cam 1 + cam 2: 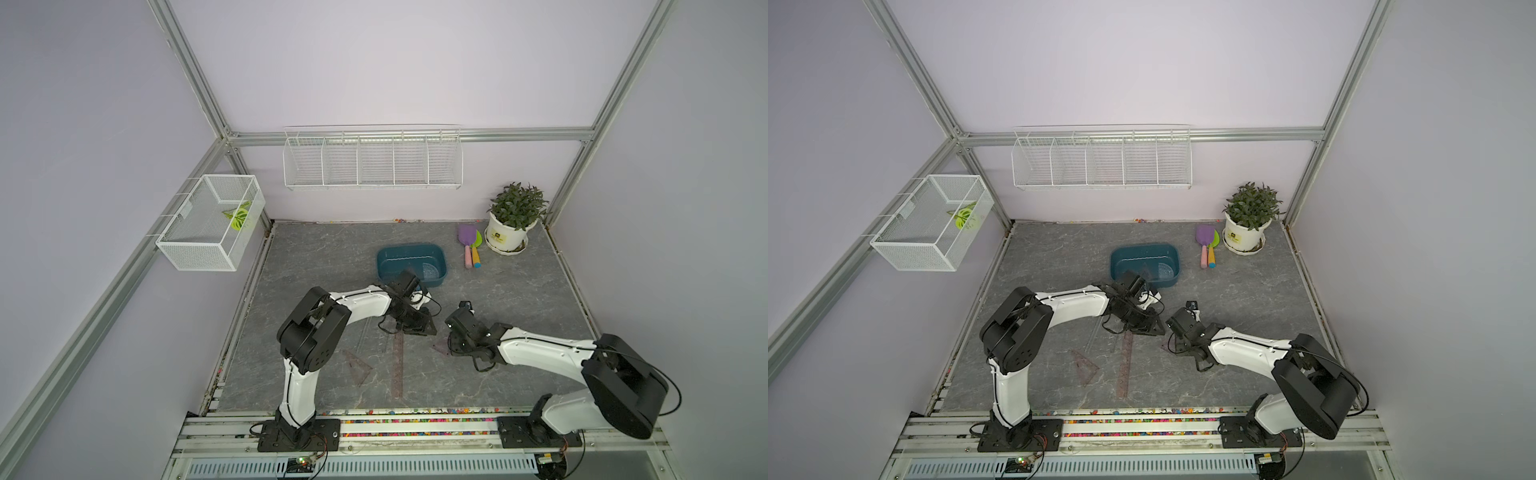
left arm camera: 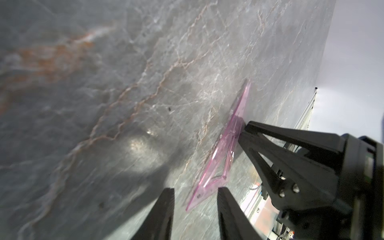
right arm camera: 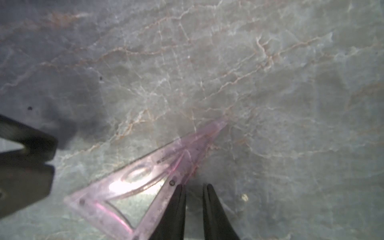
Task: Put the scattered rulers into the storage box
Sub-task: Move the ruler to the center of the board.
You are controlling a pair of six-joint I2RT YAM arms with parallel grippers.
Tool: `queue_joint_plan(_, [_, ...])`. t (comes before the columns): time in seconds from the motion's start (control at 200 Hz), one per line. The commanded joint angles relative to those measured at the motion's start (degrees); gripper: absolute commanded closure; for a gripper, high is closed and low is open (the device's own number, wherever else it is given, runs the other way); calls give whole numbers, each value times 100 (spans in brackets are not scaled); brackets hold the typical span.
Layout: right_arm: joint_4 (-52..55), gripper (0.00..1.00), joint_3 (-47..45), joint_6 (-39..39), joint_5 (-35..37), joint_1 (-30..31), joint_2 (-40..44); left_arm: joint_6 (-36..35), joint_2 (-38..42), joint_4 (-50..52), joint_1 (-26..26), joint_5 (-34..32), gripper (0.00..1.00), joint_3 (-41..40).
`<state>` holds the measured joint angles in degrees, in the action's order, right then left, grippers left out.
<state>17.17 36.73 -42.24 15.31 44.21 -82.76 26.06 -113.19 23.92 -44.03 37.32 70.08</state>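
You had the purple-tinted see-through plastic triangle (image 3: 162,164) on the grey marbled table (image 1: 519,299), outside the shallow dark teal plastic tub (image 1: 386,259) on the robot's side of it, between both grippers. Its longest edge ran lengthwise ahead of the right gripper (image 3: 194,186), and its sharpest corner pointed onward past those fingertips. That gripper's jaws stood only a narrow slit apart with bare table showing between them. One finger (image 3: 176,203) overlapped the triangle's edge, and nothing was clamped. Your left gripper (image 2: 195,189) was spread wider, with nothing between its jaws and the triangle just beyond them.

Farther from the tub, toward the robot, a brownish see-through straight ruler (image 1: 398,365) lay with its long axis pointing at the tub, and a brown-tinted triangle (image 1: 358,365) lay beside it. A bluish semicircular protractor (image 1: 430,270) was already inside the tub.

The purple triangle's scale marks and print were too blurred to read. The yellow label on the white plant pot (image 1: 505,239) beyond the tub was no clearer.
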Motion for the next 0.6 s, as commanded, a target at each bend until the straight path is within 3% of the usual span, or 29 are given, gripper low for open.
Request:
queue_joint_plan(0.0, [34,78,-14,153,-239,-52,-292,-206,-89,171,-61,75,60,189])
queue_joint_plan(0.355, [-233,79,288,404,-658,-286,-632,-264,-48,236,-130,91,63,25])
queue_joint_plan(0.595, [-143,79,101,449,-925,-420,78,-83,125,45,-125,198,63,-208])
